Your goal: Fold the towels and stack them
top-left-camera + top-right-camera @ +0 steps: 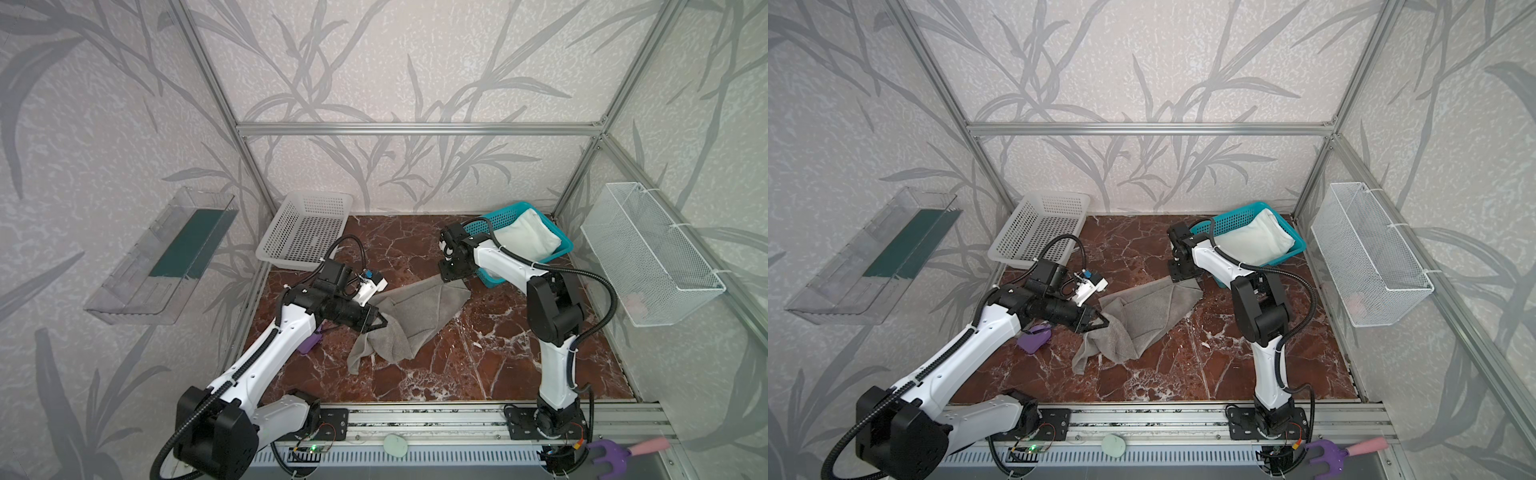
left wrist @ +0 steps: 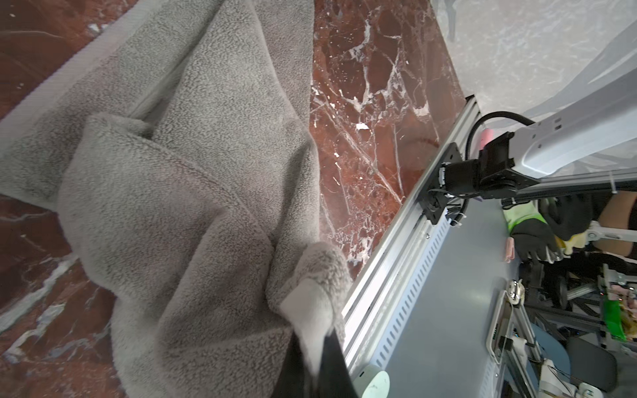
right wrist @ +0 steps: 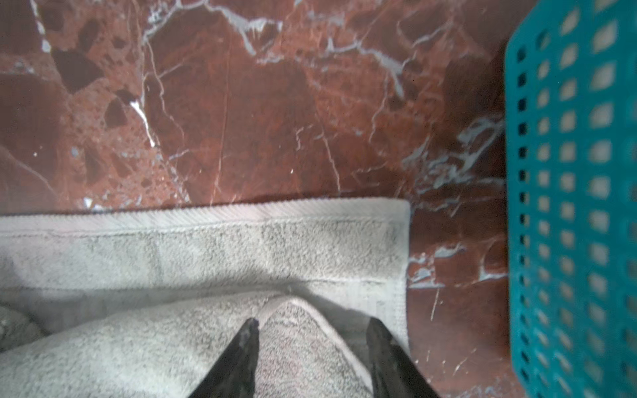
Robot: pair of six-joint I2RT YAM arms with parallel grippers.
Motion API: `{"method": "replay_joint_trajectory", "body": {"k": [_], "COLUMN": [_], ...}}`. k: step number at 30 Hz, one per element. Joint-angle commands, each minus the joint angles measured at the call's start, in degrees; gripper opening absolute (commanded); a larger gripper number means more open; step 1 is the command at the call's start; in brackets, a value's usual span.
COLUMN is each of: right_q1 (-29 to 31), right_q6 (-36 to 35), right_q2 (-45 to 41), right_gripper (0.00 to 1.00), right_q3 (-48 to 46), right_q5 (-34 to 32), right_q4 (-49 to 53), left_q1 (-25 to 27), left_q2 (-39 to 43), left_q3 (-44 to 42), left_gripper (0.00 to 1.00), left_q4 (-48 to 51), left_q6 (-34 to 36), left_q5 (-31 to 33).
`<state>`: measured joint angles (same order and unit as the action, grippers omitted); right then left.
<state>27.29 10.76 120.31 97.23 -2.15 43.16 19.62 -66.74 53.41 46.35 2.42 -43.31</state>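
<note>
Basket (image 1: 509, 212), teal, holds white towel (image 1: 525, 239); grey towel (image 1: 415, 316) outside on tabletop (image 1: 478, 365)

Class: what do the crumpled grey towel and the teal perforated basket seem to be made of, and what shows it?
Crumpled grey towel: terry cloth, probably cotton; matte, fuzzy looped pile with a flat woven border. Teal perforated basket: likely moulded plastic; smooth, evenly coloured walls with a regular grid of square holes.

No legible text, brand or number in any view, grey towel (image 1: 415, 316) plain (hem band included), teal basket (image 1: 507, 210) unmarked.
</note>
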Motion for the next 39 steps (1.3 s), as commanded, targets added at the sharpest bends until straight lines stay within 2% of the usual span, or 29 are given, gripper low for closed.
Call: {"method": "replay_joint_trajectory", "body": {"k": [1,5,11,12,13,15,16,18,20,25,27,30,32,33,34,37,39], "right_q1": [0.09,-0.01,-0.1,-0.05,-0.11,-0.01,0.19,0.56,1.17,3.55,4.59,5.13,5.19,5.18,5.15,5.22,5.21], "right_q6": [-1.92,-1.67,-1.05,-1.16,-1.6,-1.92,-2.08,-2.31,-2.29,-1.1,-0.21,2.44,4.4,5.35,6.6,9.02,10.19], "right_q2": [5.56,8.99,14.78,16.03,17.09,18.49,18.66,18.09,16.21,9.61,6.32,-0.2,-5.29,-8.18,-11.16,-18.18,-20.8], "right_gripper": [0.56,0.64,0.63,0.58,0.47,0.2,0.13,0.04,0.0,0.0,0.0,0.0,0.0,0.0,0.0,0.0,0.0], "right_q3": [5.89,7.64,9.83,10.94,12.25,14.9,16.46,19.65,23.19,33.8,35.99,31.74,23.09,17.11,10.6,-8.24,-18.45], "right_q5": [-4.48,-5.32,-0.45,1.07,2.71,5.05,5.86,6.8,7.16,4.64,2.33,2.7,3.81,4.66,5.55,8.07,8.38], "right_q4": [8.49,10.56,10.42,10.38,10.51,10.82,10.99,10.81,10.31,9.37,8.83,3.73,-1.72,-5.04,-8.87,-18.36,-22.13], "left_q1": [0.16,0.25,0.25,0.25,0.25,0.33,0.33,0.42,0.51,1.59,5.24,12.81,14.95,15.29,15.41,15.47,15.31], "left_q2": [-0.27,-1.01,-1.46,-1.5,-1.55,-1.47,-1.38,-0.79,-0.09,0.69,0.38,-2.86,-5.71,-6.65,-7.14,-5.7,-3.17], "left_q3": [1.73,2.06,3.05,3.24,3.28,3.51,3.63,3.9,4.41,7.58,8.57,7.9,5.94,4.97,4.16,4.16,3.75], "left_gripper": [0.0,0.0,0.0,0.0,0.0,0.0,0.0,0.0,0.0,0.0,0.0,0.0,0.0,0.08,0.25,0.6,0.67], "left_q4": [2.12,3.08,3.05,3.06,2.89,2.95,3.04,3.13,3.05,3.11,2.12,-0.99,-4.67,-6.44,-7.67,-8.14,-9.53], "left_q6": [3.33,3.73,4.59,4.68,4.78,4.92,4.98,5.13,5.25,5.66,6.4,8.41,7.21,6.03,4.86,3.34,1.4], "left_q5": [4.02,6.68,8.37,8.5,8.68,8.9,8.86,8.84,8.86,8.73,13.5,22.09,23.06,22.92,23.03,24.82,29.23]}}
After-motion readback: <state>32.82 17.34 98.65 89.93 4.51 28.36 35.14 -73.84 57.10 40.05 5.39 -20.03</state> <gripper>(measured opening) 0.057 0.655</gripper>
